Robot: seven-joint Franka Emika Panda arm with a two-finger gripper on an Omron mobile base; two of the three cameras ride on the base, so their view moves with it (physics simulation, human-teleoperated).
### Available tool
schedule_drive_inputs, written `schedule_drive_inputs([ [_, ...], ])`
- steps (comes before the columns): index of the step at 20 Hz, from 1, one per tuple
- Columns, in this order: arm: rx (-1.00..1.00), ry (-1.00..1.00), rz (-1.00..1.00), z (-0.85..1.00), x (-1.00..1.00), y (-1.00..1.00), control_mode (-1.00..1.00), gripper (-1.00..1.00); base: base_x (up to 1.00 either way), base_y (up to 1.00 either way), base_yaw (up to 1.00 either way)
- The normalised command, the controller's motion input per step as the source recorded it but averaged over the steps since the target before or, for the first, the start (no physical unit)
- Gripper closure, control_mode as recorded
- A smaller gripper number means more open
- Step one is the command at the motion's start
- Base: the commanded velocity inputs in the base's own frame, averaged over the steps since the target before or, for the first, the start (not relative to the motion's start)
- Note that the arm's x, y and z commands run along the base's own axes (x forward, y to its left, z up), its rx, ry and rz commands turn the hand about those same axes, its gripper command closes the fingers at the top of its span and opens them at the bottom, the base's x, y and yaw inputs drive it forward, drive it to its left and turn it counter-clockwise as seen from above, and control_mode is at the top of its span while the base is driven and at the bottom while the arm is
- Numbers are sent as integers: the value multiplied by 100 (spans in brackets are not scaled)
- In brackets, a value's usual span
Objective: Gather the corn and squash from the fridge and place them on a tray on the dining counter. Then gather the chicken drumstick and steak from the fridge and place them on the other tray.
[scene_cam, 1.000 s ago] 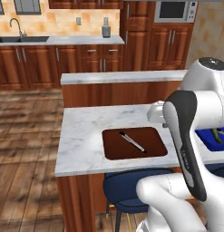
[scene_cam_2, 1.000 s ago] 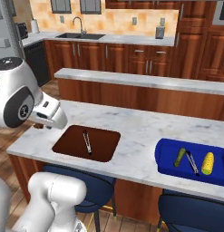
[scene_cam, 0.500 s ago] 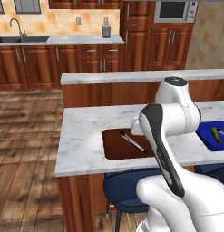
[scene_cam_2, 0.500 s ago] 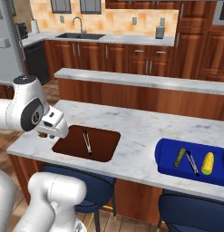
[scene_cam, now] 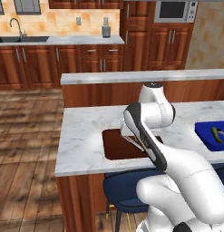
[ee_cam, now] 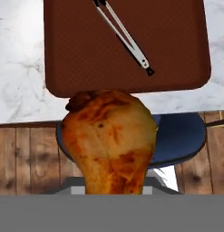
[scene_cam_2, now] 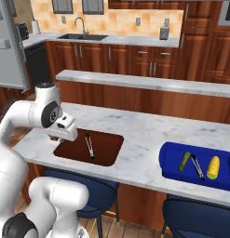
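The gripper (scene_cam_2: 55, 138) is clamped on a glossy, browned drumstick (ee_cam: 109, 140), bulbous end up, near the marble counter's (scene_cam_2: 139, 130) edge. Beyond lies a flat brown tray (ee_cam: 127, 45) bearing slim metal tongs (ee_cam: 124, 38). The blue tray (scene_cam_2: 172, 165) holds corn (scene_cam_2: 213, 167) and squash (scene_cam_2: 185, 161).

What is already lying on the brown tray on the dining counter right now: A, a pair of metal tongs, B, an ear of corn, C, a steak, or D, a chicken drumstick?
A: the brown tray carries just a pair of metal tongs, while the chicken drumstick sits in the hand short of the counter edge.
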Motion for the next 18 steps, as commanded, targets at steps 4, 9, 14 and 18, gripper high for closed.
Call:
schedule_drive_inputs([
  [4,0,17,0,-53,67,14,-100,100,0,0,0],
  [9,-1,15,0,-57,64,8,-100,100,0,0,0],
  [14,-2,12,0,-58,60,2,-100,100,0,0,0],
  [18,-3,11,0,-56,58,4,-100,100,0,0,0],
])
